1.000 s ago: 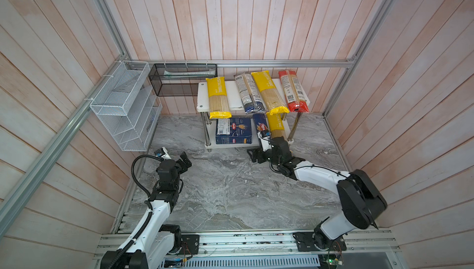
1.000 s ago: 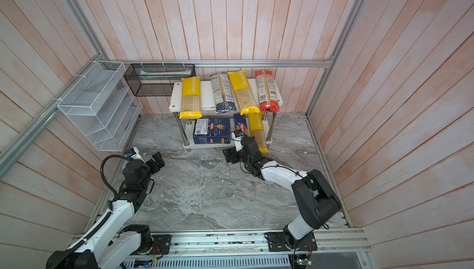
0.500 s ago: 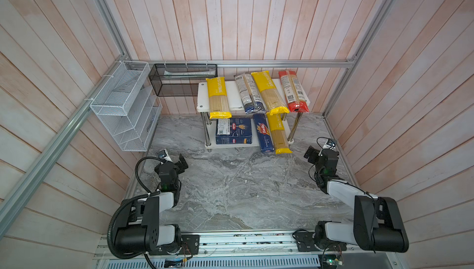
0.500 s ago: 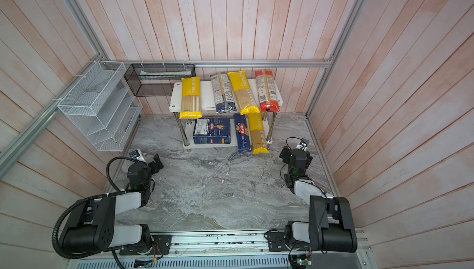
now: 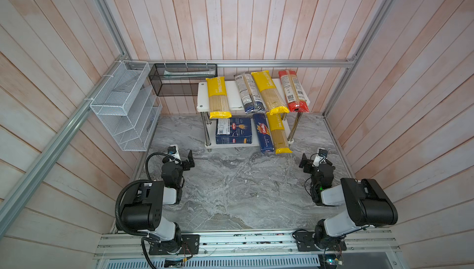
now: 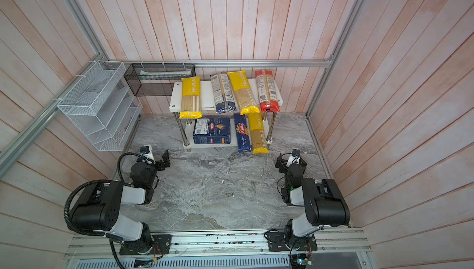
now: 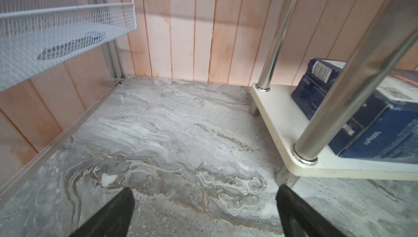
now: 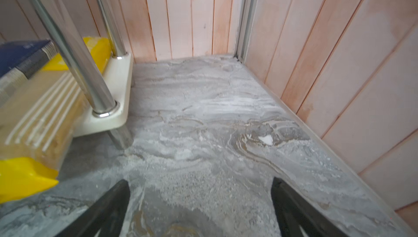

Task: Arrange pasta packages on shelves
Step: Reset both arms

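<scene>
Right wrist: pasta [image 8: 38, 120] near end effector [image 8: 199, 180]

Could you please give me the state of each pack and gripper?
left yellow bag, on top board.
dark-ended bag, on top board.
middle yellow bag, on top board.
red-ended bag, on top board.
Barilla box, on bottom board.
Barilla pack, bottom board, overhanging front.
lower yellow bag, bottom board, overhanging front.
left gripper, open, empty.
right gripper, open, empty.

"Barilla", "SPAGHETTI" — narrow blue pack [image 5: 263, 133], "PASTATIME" — yellow bag [image 6: 190, 95], small Barilla logo on blue box [image 5: 234, 130]
</scene>
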You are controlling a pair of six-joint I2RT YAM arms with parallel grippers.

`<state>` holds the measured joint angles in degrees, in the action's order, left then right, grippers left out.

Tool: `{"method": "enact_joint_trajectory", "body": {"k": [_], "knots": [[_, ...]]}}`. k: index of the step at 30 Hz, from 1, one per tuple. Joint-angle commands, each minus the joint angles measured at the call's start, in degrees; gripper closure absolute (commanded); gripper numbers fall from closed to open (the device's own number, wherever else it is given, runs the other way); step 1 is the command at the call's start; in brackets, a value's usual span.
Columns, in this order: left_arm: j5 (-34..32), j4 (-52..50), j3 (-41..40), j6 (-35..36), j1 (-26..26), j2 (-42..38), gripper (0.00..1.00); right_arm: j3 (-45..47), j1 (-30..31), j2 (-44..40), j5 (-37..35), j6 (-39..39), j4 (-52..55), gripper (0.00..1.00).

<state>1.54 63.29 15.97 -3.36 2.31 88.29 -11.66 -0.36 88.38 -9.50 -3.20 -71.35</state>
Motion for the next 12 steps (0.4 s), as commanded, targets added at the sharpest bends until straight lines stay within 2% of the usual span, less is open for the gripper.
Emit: {"method": "enact_joint_trajectory", "body": {"k": [1, 3, 5, 12], "knots": [[0.15, -0.61, 0.75, 1.86, -0.17, -0.19, 0.00, -1.24, -0.25, -0.42, 0.90, 0.71, -1.58, 0.02], [0.12, -0.01, 0.65, 1.86, -0.20, 0.06, 0.00, -2.15, -0.29, -1.59, 1.05, 0.52, 2.45, 0.02], [0.04, -0.30, 0.78, 1.87, -0.20, 0.03, 0.00, -1.39, -0.19, -0.81, 0.64, 0.22, -0.19, 0.02], [-1.51, -0.46, 0.94, 2.56, -1.16, 0.12, 0.00, -1.90, -0.31, -1.27, 0.88, 0.48, 1.34, 0.02]]}}
